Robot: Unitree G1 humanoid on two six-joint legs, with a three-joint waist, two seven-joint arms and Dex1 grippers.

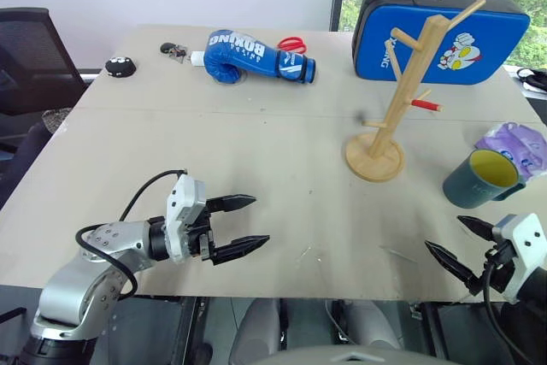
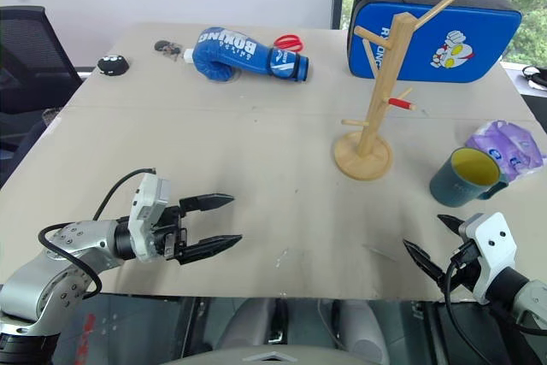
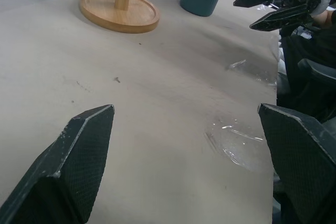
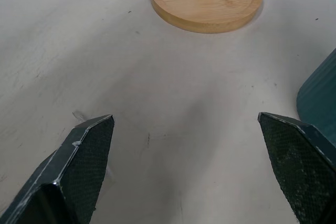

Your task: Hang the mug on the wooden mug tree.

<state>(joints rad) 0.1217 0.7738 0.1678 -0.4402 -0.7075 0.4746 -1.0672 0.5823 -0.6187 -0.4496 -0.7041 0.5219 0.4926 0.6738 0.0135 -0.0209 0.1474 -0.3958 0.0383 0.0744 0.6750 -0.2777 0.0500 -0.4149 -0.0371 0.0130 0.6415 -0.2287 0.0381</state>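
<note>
Nothing done yet. Mug [image 1: 481, 178] sits on table [image 1: 282, 168], right of mug tree [image 1: 402, 91], beside purple bag [image 1: 514, 144]. Your right gripper [image 1: 460, 244] near mug, jaws spread, empty. Left gripper [image 1: 239, 226] also spread, empty, well left of tree. You must grasp, lift, hook handle on peg.

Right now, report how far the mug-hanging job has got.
Nothing looks done: the mug stands on the table, right of the wooden mug tree, whose pegs are bare. In hand: nothing; the left claw and right claw are open and empty. Left: grasp, lift, hang.
</note>
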